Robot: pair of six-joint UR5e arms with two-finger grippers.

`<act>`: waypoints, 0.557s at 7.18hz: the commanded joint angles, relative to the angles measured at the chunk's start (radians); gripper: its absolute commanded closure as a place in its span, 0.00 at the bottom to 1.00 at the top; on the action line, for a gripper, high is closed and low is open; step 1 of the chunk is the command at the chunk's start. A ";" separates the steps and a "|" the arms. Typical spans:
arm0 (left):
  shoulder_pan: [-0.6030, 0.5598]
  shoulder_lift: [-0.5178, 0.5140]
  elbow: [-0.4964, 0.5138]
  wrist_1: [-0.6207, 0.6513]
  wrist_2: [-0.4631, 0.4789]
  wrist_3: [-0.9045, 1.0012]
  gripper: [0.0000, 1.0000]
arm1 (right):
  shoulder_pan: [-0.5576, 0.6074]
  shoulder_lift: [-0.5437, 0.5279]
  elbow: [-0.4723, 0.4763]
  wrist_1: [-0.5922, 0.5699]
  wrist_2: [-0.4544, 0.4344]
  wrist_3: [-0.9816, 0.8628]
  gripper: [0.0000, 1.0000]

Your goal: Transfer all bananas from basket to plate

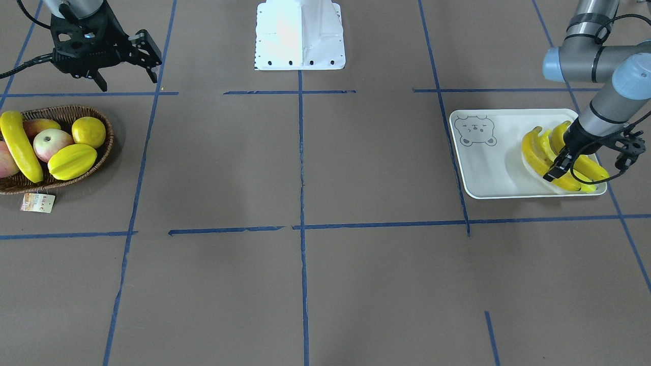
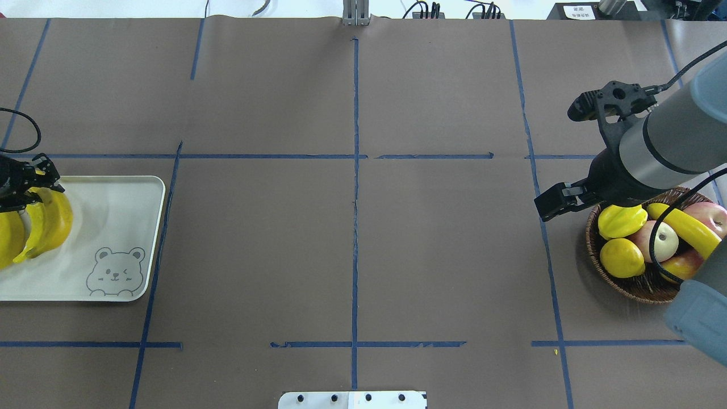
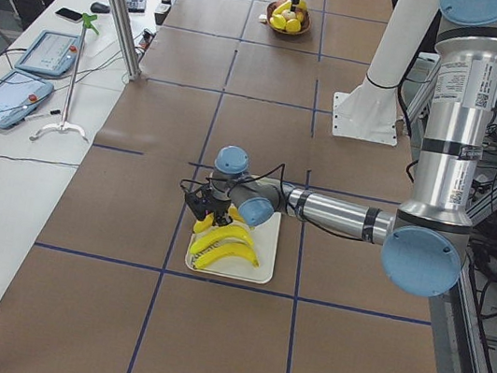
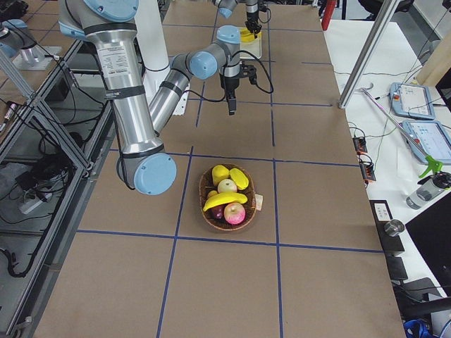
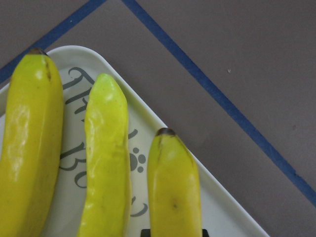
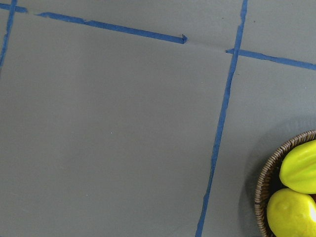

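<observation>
Three bananas point(image 1: 534, 152) were set on the plate point(image 1: 488, 173), left gripper point(image 1: 587, 170) just starting to open around the third; the fourth banana point(image 1: 20, 147), in the basket point(image 1: 108, 147), needed grasping by the spread right gripper point(image 1: 129, 83).

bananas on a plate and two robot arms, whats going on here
The robot is moving bananas from a basket to a plate. So far three bananas lie on the plate, and the left gripper is just letting go of one of them. There is one banana in the basket among other fruit. The right gripper is open above the table beside the basket, holding nothing.
</observation>
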 commanded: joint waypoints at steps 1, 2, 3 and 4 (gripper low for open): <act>-0.016 -0.002 -0.055 0.007 -0.012 0.030 0.00 | 0.000 -0.003 -0.003 0.002 0.000 -0.003 0.00; -0.019 -0.001 -0.111 0.070 -0.046 0.083 0.00 | 0.005 -0.005 -0.003 0.002 0.002 -0.004 0.00; -0.023 -0.005 -0.215 0.192 -0.070 0.167 0.00 | 0.023 -0.018 -0.001 0.002 0.003 -0.013 0.00; -0.010 -0.031 -0.330 0.334 -0.064 0.221 0.00 | 0.044 -0.078 0.027 0.000 0.003 -0.106 0.00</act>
